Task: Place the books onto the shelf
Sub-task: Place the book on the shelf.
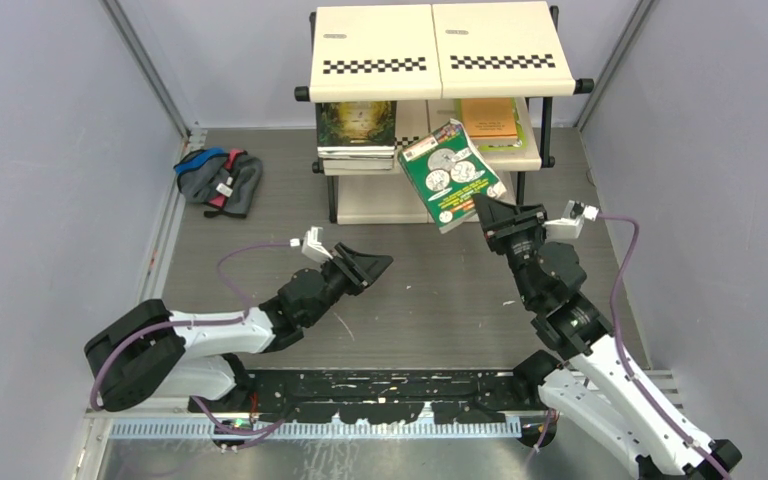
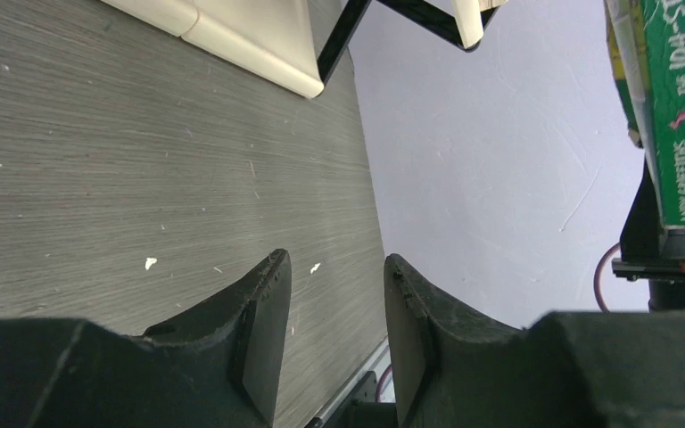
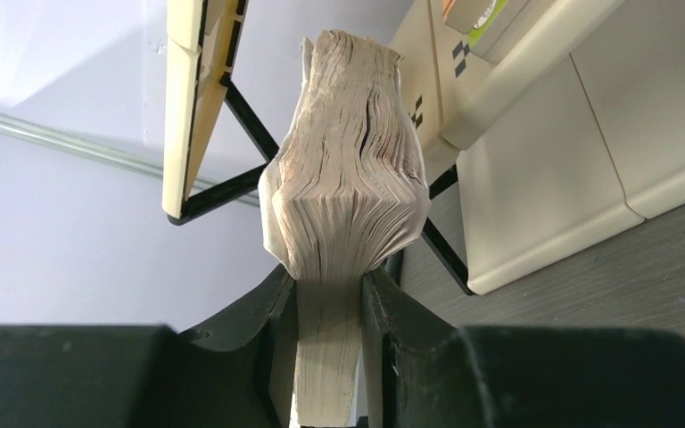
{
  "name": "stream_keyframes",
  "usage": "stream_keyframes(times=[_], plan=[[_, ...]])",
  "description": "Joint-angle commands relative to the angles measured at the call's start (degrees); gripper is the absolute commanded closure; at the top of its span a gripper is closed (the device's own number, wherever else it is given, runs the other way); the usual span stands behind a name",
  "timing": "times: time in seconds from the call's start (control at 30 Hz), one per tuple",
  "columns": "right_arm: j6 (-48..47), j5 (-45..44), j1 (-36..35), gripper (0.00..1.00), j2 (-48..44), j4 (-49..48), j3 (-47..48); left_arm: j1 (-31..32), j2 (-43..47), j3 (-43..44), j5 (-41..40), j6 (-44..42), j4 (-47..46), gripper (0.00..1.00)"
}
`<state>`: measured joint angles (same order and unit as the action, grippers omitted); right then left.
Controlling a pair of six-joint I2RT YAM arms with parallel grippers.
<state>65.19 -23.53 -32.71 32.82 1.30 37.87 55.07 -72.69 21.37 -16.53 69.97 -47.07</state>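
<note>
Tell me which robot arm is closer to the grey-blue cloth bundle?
Left. The left fingers are to the right of the grey-blue cloth bundle; the right fingers, pinching a green paperback book, are much farther right.

Cloth bundle [image 1: 219,181] on grey table [image 1: 430,290]

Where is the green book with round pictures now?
In the top view, the green book is right of centre, clamped in the right gripper in front of the shelf, between the dark green-gold book and the orange book.
</note>
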Motion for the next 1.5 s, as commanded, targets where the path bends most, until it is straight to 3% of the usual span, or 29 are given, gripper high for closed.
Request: stream_keyframes(times=[0.0, 0.2, 0.43, 0.83, 1.2, 1.47], plan=[[-0.41, -1.93, 0.58, 0.99, 2.58, -13.84, 6.01, 0.16, 1.97, 0.14, -1.3, -1.65, 0.02, 0.56], [0.22, -0.46, 3.74, 0.99, 7.96, -18.24, 7.47, 0.21, 2.42, 0.33, -1.31, -2.02, 0.69, 0.57], [8.53, 8.37, 16.66, 0.99, 14.85, -23.27, 7.92, 0.05, 2.46, 0.77, -1.55, -2.31, 1.52, 0.57], [18.35, 20.17, 31.06, 0.99, 26.74, -36.2, 8.19, -0.81, 0.69, 2.38, -1.25, -2.78, 2.42, 0.57], [21.73, 21.99, 33.87, 0.99, 35.9, -44.57, 10.55, -2.28, -1.45, 2.63, 0.0, -2.17, 1.63, 0.57], [17.54, 18.25, 33.12, 0.99, 36.89, -42.69, 12.61, -2.69, -2.07, 2.72, 0.53, -2.2, 1.59, 0.57]])
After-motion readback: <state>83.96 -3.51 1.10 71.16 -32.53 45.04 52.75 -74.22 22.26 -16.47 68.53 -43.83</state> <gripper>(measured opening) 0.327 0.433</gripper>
